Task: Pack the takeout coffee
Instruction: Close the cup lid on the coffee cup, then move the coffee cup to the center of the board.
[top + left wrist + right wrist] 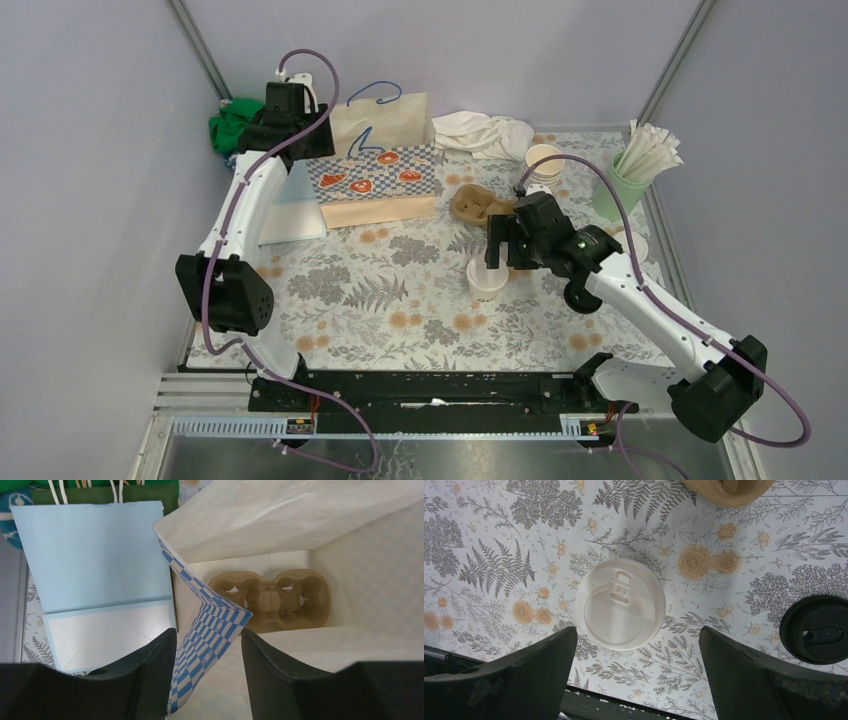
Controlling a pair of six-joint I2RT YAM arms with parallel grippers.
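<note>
From above, the bag (375, 165) stands open on the bench (400, 320), with the left arm (245, 200) reaching to its left edge. The cup (487, 280), lidded, stands on the bench to the right of the bag and nearer the arm bases, under the tip of the right arm (640, 300). A spare carrier (478, 203) lies just right of the bag.

In the left wrist view, the left fingers (145, 675) stand partly spread astride the bag's checked wall, which folds inward between them. As far as this view shows, they are not clamped on it. A carrier (270, 600) lies at the bottom of the bag, with no cup in either well.

In the right wrist view, the right fingers (524, 675) are spread wide, one on each side of the cup's white lid (621, 602), and hold nothing. A black lid (819, 630) lies on the bench near one finger.

So the cup is not yet packed, and I see several risks:
- Closing at lid height could pop the lid off, while too hard a squeeze lower down could crush the paper wall (and spill, if the cup is full).
- The black lid could be knocked as that finger comes down.
- If the left fingers do not take a firm hold on the bag's wall, the inward fold could narrow the mouth and catch the cup on its way in.
- A cup lowered off-centre could land on a well's rim and tip over inside the bag.
</note>
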